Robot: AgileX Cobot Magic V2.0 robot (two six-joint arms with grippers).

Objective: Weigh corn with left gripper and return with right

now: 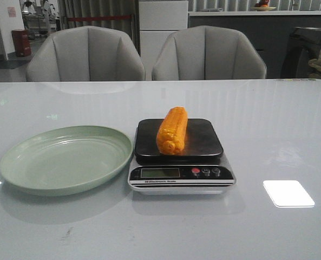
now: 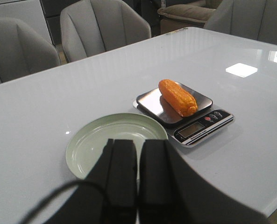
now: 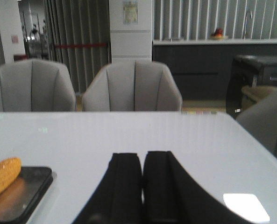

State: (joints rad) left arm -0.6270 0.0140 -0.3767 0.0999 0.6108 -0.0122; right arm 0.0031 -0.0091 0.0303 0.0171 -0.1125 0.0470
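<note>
While lying on glossy black scale (image 1: 198, 142):
corn (image 1: 172, 130): ridged orange cob
plate (image 1: 19, 162): round, smooth, green
left gripper (image 2: 138, 163): closed, gripping nothing
right gripper (image 3: 142, 172): closed, gripping nothing

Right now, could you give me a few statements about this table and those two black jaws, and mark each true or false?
1. The corn lies on the scale. True.
2. The green plate holds a second cob. False: it is empty.
3. The left gripper grips the corn. False: its jaws are shut on nothing, apart from the cob.
4. The right gripper has its jaws shut. True.
5. The plate sits on the scale's left in the front view. True.
</note>
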